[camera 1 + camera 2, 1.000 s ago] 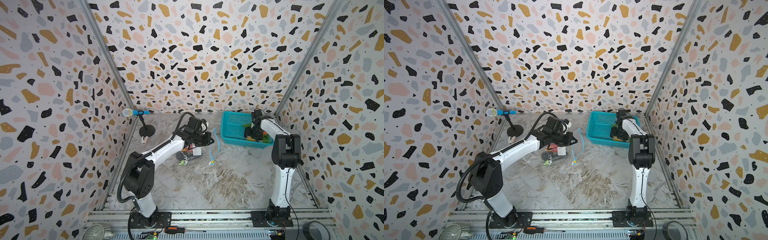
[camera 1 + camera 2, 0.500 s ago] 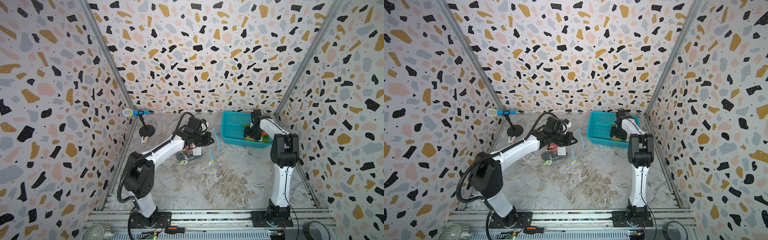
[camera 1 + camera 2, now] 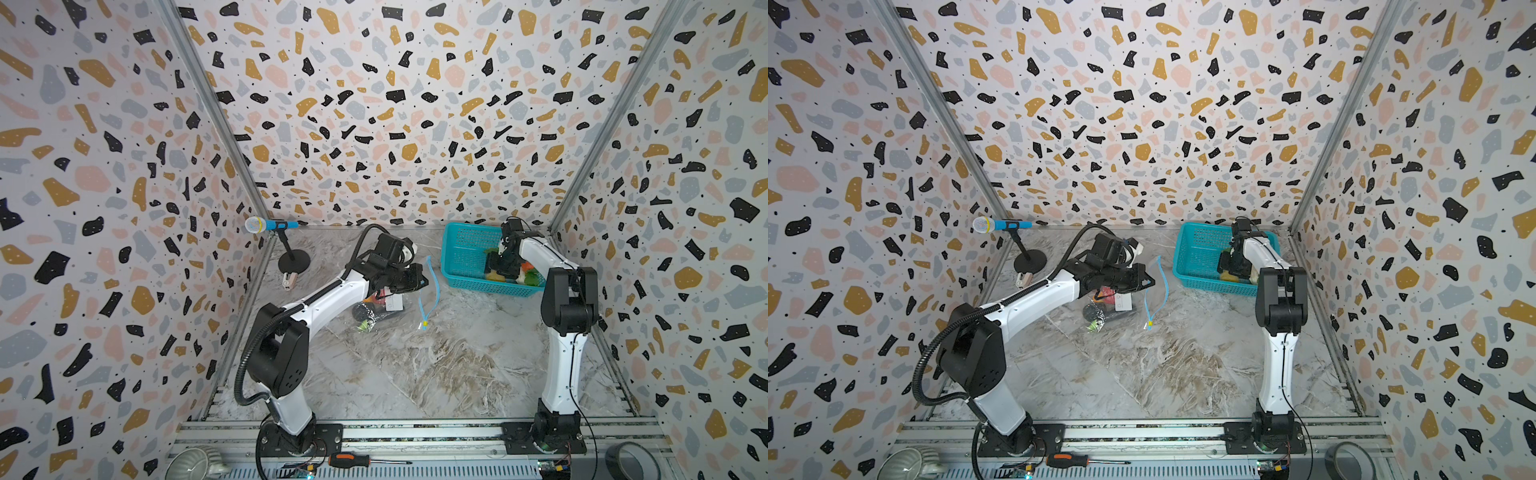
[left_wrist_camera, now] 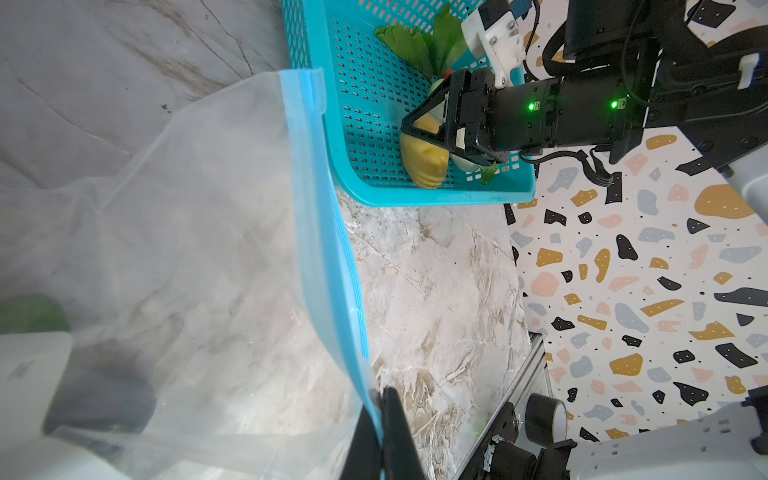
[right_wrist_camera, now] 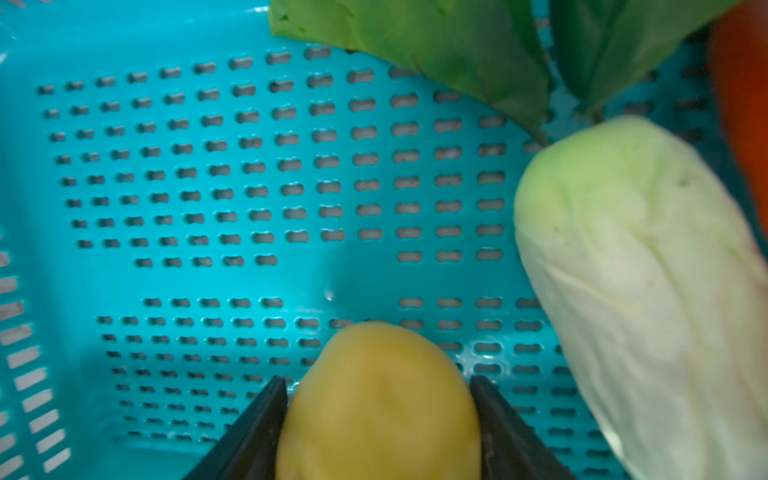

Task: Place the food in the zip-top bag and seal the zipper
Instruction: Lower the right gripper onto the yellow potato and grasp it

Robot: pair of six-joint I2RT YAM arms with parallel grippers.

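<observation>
The zip-top bag (image 3: 399, 316) lies on the marble floor, and dark, red and green food (image 3: 370, 311) shows through it. My left gripper (image 4: 380, 399) is shut on the zipper (image 4: 328, 232), holding that edge of the bag's mouth up. The yellow slider (image 3: 424, 324) hangs at the strip's near end. My right gripper (image 5: 378, 386) is down inside the teal basket (image 5: 208, 187), its fingers pressed against both sides of the yellow piece (image 5: 378, 399). Beside it lie the white cabbage-like piece (image 5: 640, 291), leafy greens (image 5: 436, 45) and the orange carrot (image 5: 744, 104).
The teal basket (image 3: 461, 249) stands at the back right, close to the bag's mouth. A microphone on a stand (image 3: 270, 225) is at the back left. A screwdriver (image 3: 349, 460), a tape roll (image 3: 631, 461) and a ribbed bowl (image 3: 195, 467) lie along the front rail.
The right arm has shifted slightly over the basket. The left arm and the bag have stayed where they were.
</observation>
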